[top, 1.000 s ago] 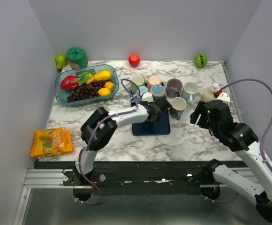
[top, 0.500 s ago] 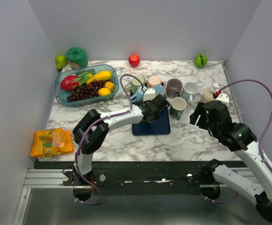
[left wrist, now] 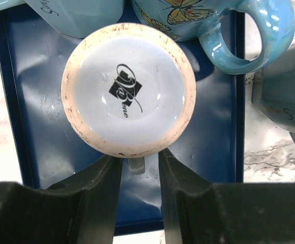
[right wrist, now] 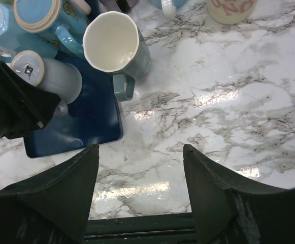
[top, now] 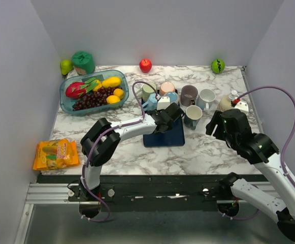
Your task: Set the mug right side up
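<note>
Top external view shows the marble table [top: 208, 147] and the blue mat [top: 163, 138] on it, with an arm hiding the target. Left wrist view gives the upside-down mug [left wrist: 128, 89] base-up on that mat, walls unseen. A stub of its handle [left wrist: 136, 164] sits between the parted fingers of the left gripper [left wrist: 140, 158], no contact visible. The right gripper [right wrist: 139, 147] gapes empty.

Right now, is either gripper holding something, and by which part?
The left gripper has its fingers either side of the handle of the upside-down mug; whether they grip it cannot be told. The right gripper is open and holds nothing.
</note>
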